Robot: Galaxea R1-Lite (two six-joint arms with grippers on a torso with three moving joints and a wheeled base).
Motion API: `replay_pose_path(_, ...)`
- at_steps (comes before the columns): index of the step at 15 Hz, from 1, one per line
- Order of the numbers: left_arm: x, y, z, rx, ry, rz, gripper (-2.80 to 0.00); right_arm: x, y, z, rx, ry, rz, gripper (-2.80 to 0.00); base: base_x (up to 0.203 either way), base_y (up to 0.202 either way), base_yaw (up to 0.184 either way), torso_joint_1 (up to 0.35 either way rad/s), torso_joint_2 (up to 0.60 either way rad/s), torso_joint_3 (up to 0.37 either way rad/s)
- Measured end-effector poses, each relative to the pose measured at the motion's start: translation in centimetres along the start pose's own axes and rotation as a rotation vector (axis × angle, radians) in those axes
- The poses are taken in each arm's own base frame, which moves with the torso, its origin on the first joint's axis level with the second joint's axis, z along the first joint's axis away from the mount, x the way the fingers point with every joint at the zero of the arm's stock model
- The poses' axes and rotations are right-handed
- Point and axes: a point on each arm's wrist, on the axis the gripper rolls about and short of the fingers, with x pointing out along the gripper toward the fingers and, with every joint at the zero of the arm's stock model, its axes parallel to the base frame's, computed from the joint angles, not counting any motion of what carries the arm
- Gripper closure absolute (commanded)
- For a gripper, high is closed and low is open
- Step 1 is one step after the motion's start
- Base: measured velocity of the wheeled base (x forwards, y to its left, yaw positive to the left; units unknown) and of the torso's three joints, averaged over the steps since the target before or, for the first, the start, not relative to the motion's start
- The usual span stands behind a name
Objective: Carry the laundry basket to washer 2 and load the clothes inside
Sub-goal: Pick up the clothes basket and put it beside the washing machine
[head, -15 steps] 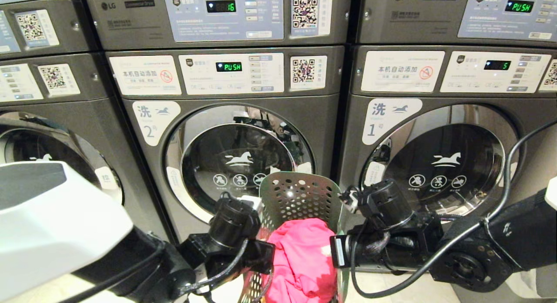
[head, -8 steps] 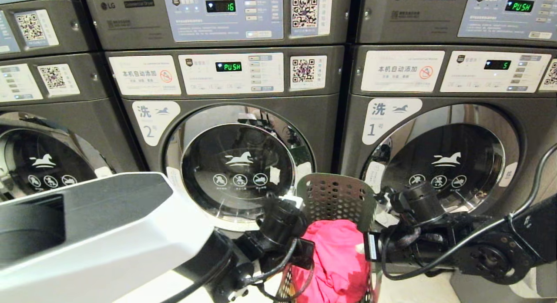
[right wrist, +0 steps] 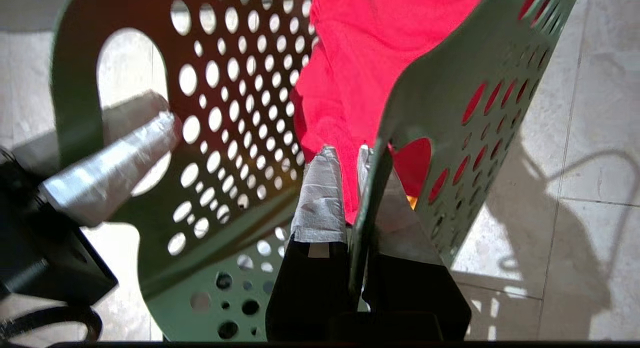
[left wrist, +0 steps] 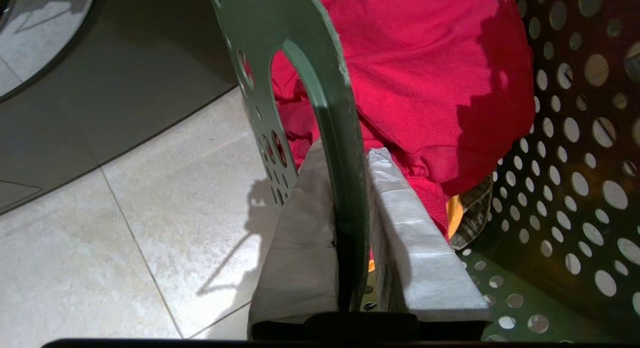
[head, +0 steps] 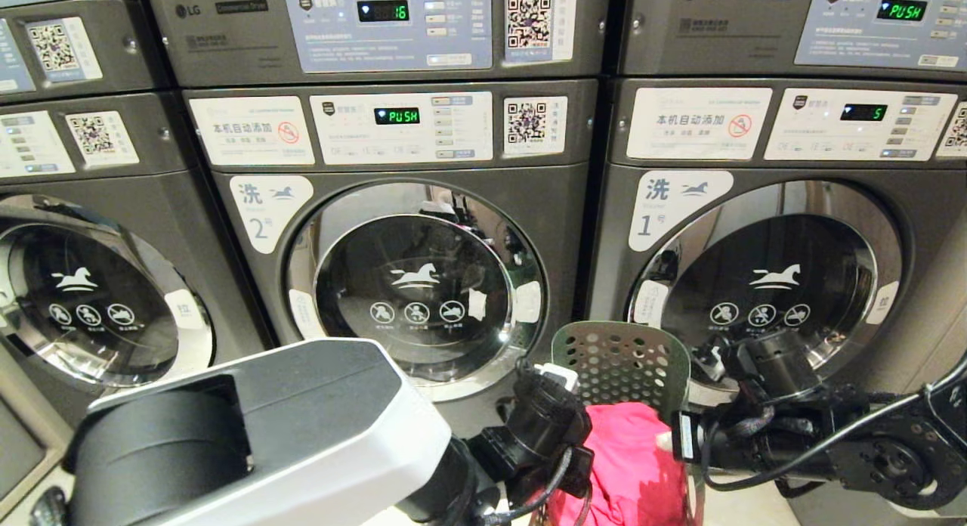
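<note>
Head view: green basket (head: pixel 621 360) low and right of centre, between the doors of washer 2 (head: pixel 415 299) and washer 1 (head: pixel 763 292), red clothes (head: pixel 631 465) heaped inside; left gripper (head: pixel 578 465) at its left wall, right gripper (head: pixel 680 447) at its right wall, the left's fingertips hidden behind its wrist.

Left wrist view: left gripper (left wrist: pixel 350 228) pinching the basket's rim (left wrist: pixel 330 108) beside a handle cut-out, one taped finger (left wrist: pixel 415 238) inside against the clothes (left wrist: pixel 415 73), tiled floor (left wrist: pixel 100 248) lower left.

Right wrist view: right gripper (right wrist: pixel 350 188) pressed on the opposite rim (right wrist: pixel 430 93); clothes (right wrist: pixel 360 53) upper centre; far left, a taped finger of the other gripper.
</note>
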Motion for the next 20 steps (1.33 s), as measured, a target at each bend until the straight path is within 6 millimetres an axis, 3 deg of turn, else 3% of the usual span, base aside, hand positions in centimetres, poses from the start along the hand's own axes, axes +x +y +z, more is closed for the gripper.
replay_pose_path(7,1.6,-2.1,-0.4,0.022,-0.008,-0.036,0.0,-0.3,-1.6,-0.8,0.027,-0.001,-0.071,0.0,0.0,0.0,0.0,0.002,0.0,-0.074)
replay_pose_path(14,1.7,-3.2,1.0,0.02,-0.061,-0.044,0.0,-1.0,-2.6,0.1,0.014,-0.057,-0.126,0.0,0.0,0.0,0.0,0.0,0.0,-0.193)
replay_pose_path(20,1.4,-5.6,2.0,0.037,-0.078,-0.083,0.0,-1.8,-4.6,1.1,0.011,-0.094,-0.176,0.0,0.0,0.0,0.0,0.006,0.0,-0.197)
